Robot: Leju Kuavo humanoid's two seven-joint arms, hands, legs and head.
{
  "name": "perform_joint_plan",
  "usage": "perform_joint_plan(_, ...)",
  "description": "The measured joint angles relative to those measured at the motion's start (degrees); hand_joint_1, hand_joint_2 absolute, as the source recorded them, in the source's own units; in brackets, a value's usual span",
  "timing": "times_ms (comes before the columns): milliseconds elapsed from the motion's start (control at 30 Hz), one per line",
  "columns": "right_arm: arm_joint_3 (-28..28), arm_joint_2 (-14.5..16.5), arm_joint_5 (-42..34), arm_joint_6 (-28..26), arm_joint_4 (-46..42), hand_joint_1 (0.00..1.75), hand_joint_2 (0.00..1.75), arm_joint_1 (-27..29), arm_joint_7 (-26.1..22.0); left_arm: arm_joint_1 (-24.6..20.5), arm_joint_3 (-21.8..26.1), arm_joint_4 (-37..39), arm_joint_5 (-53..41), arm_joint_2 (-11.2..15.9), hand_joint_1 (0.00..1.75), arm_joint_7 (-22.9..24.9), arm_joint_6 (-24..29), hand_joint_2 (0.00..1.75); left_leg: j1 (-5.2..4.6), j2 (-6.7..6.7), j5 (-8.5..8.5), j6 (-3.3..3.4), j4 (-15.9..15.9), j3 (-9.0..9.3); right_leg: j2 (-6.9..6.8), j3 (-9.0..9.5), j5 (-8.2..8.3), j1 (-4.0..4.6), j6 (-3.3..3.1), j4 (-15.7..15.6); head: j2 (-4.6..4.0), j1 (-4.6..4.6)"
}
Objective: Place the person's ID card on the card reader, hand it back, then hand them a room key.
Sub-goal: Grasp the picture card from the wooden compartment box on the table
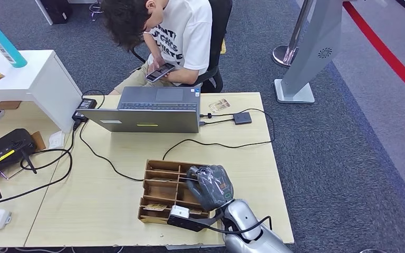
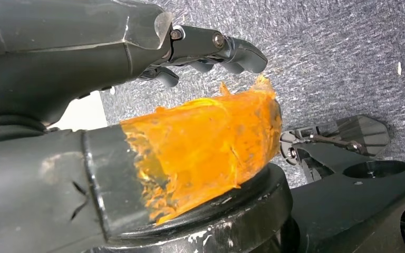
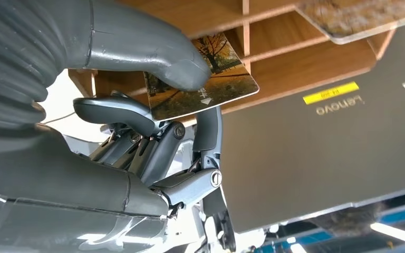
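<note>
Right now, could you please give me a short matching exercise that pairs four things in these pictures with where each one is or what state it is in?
Things:
1. card with the autumn picture
2. laptop
3. phone
4. left hand

Places or states:
A. in the seated person's hands
B. pinched by the right hand over the wooden divider tray
C. hanging over the grey carpet, holding nothing
D. open on the table, its lid toward the robot

Pairs: 1-B, 2-D, 3-A, 4-C
</note>
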Motion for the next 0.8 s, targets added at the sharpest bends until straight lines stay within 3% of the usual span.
perform_joint_plan(800,-0.7,-0.1,8.8,-7.5,-3.9,1.75,1.75,1.3,0.8,0.0,0.5,0.0,0.3,0.0,0.0,0.0,0.4,0.0,0.0,0.0,0.0,0.0,0.0,0.01,0.0,0.0,0.0,0.0,0.0,0.0,0.0,-0.01)
